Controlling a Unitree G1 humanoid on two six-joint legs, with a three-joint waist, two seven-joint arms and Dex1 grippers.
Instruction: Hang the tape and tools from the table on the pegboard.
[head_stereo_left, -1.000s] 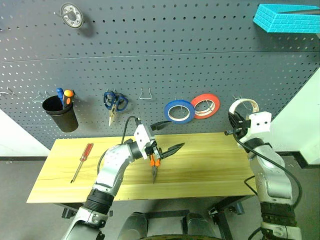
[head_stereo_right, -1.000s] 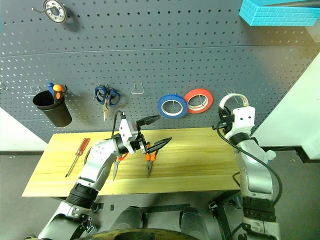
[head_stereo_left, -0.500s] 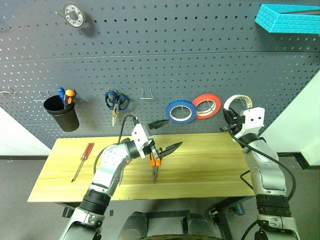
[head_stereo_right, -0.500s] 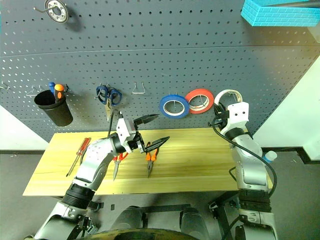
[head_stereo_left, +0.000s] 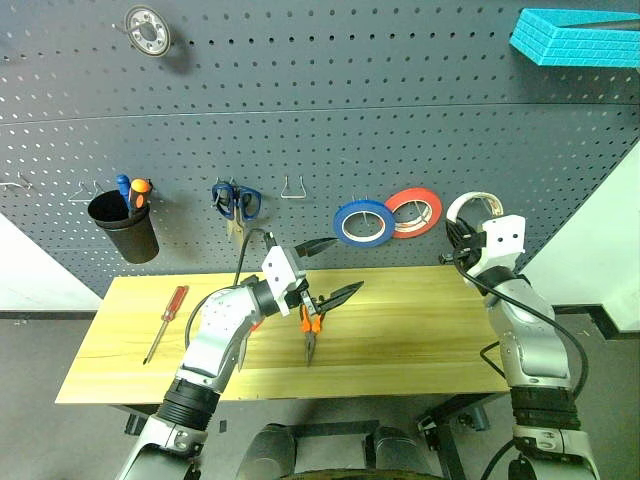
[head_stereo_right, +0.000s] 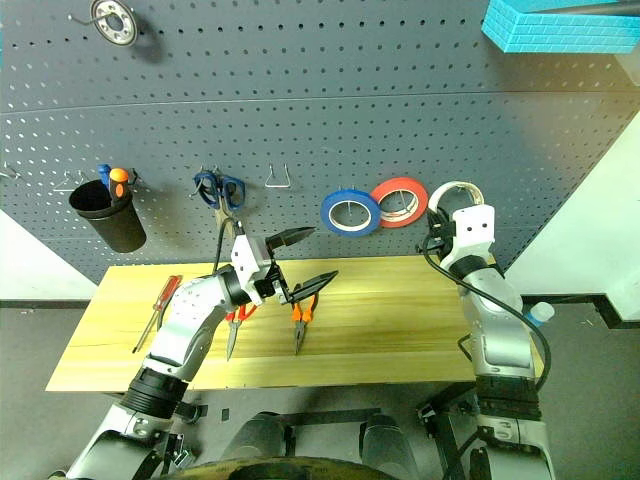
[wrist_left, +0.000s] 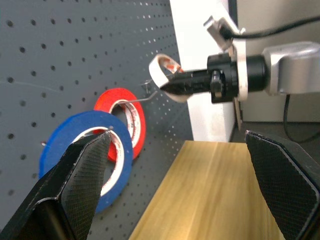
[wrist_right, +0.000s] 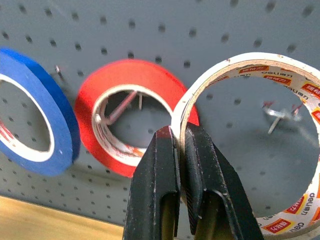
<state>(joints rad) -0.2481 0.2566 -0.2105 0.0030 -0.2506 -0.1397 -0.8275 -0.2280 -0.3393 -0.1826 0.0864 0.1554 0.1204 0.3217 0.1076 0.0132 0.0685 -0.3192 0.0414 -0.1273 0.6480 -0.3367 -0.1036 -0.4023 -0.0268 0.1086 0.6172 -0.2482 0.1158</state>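
My right gripper (wrist_right: 178, 137) pinches the thin whitish-cream tape roll (wrist_right: 240, 65), centring its hollow on the wire hook (wrist_right: 280, 114) at 3 o'clock of the red-orange roll (wrist_right: 131, 80).

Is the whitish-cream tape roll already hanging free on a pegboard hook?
No, the right end effector is pinched shut on the rim of the whitish-cream tape roll, with the metal wire hook showing through its hollow centre.

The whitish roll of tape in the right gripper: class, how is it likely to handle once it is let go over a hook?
The tape is a thin hollow ring, so probably light. The right gripper pinches only its wall, so it may swing or flex slightly. Round, it would likely roll if dropped on the table.
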